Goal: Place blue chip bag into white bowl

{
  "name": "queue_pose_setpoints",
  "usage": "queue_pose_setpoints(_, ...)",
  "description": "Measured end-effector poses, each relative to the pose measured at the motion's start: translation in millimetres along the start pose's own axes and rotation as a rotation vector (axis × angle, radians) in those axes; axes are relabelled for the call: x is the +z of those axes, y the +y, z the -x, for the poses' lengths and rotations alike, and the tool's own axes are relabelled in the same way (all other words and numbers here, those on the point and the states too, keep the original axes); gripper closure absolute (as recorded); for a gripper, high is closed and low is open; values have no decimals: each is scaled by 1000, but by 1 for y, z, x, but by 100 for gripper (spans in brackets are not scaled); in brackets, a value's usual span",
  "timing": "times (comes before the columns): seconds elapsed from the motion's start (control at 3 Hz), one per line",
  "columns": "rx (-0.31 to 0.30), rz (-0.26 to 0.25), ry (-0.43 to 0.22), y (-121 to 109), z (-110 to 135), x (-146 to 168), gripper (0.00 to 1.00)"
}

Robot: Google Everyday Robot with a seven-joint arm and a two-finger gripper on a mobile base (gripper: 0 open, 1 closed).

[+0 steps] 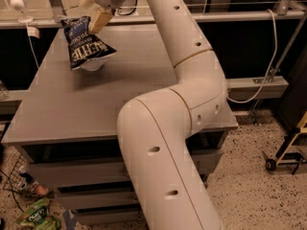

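Observation:
The blue chip bag (84, 43) with white KETTLE lettering stands upright at the far left of the grey table (96, 109), its bottom resting in the white bowl (92, 64), of which only the lower rim shows beneath the bag. My gripper (94, 14) is at the bag's top edge, its cream fingers (101, 19) open at the top corner of the bag. The bag hides most of the bowl.
My large white arm (172, 128) crosses the table's right half from the front. A rail with cables (230, 16) runs behind the table. Drawers sit under the tabletop, green packets (36, 217) lie on the floor at left, a cart wheel (271, 164) at right.

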State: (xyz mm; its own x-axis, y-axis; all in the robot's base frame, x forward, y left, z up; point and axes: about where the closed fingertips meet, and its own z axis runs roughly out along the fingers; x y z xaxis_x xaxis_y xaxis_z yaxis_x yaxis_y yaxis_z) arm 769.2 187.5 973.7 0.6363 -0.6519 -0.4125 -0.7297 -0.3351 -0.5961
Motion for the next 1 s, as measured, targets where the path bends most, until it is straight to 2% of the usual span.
queue_pose_setpoints(0.33,1,1,-2,0,0,4,0)
queue_pose_setpoints(0.67,1,1,-2,0,0,5,0)
queue_pose_setpoints(1.0,52,-30,29,-2,-17,-13,0)
